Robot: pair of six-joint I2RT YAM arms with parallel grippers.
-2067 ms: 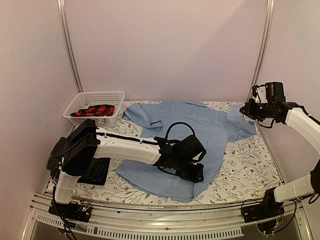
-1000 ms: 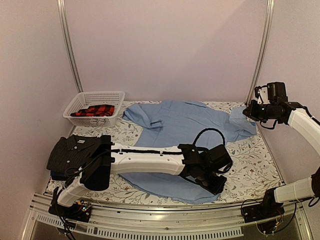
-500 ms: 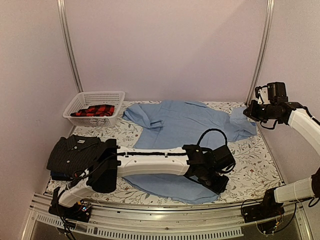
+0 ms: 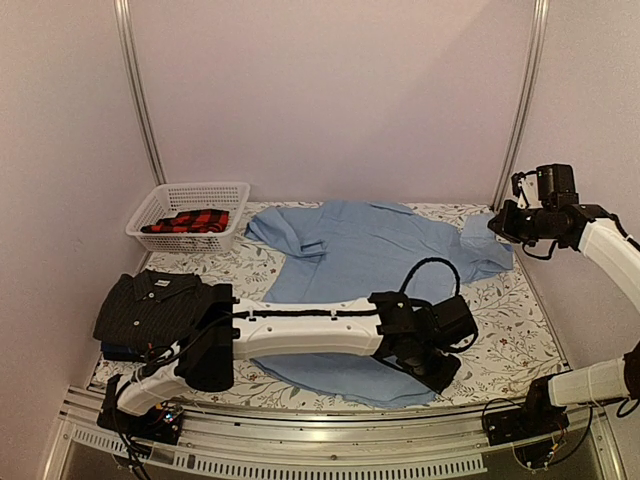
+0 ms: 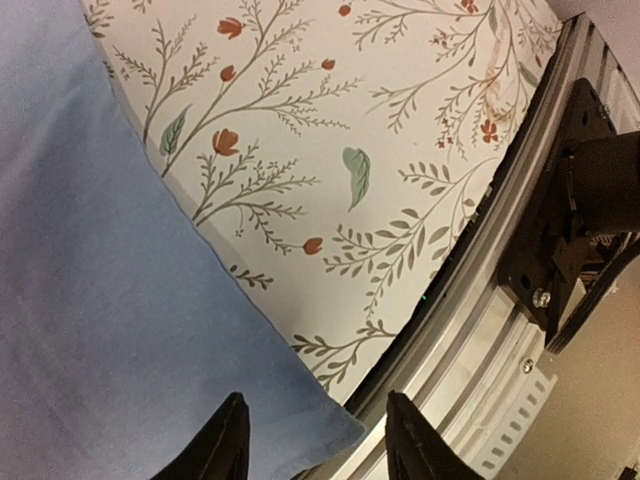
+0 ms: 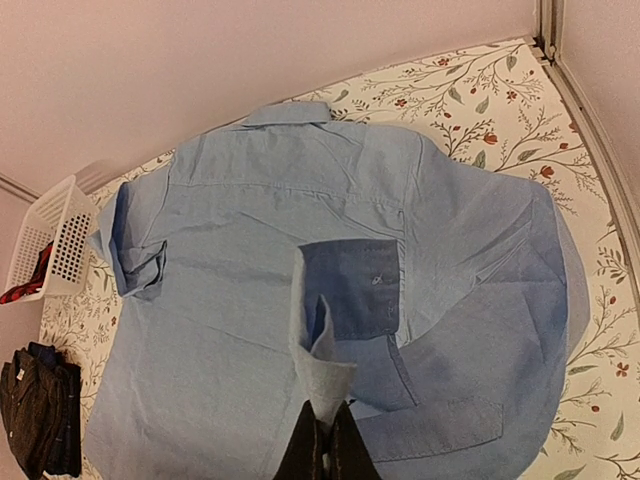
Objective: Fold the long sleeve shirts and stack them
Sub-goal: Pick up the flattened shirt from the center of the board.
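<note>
Lying collar-far, hem-near, blue shirt (image 4: pixel 370 250): right gripper (image 6: pixel 322 428) pinches its sleeve (image 6: pixel 318 372), left gripper (image 5: pixel 315 412) half-open, empty.

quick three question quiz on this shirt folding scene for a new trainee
1. True or false: the black shirt lies folded at the table's near left corner.
2. What lies in the white basket?
3. What do the right fingers hold? A the basket, B a cuff of the blue shirt, C the black shirt.
Key: 1 true. 2 a red and black checked cloth. 3 B.
</note>
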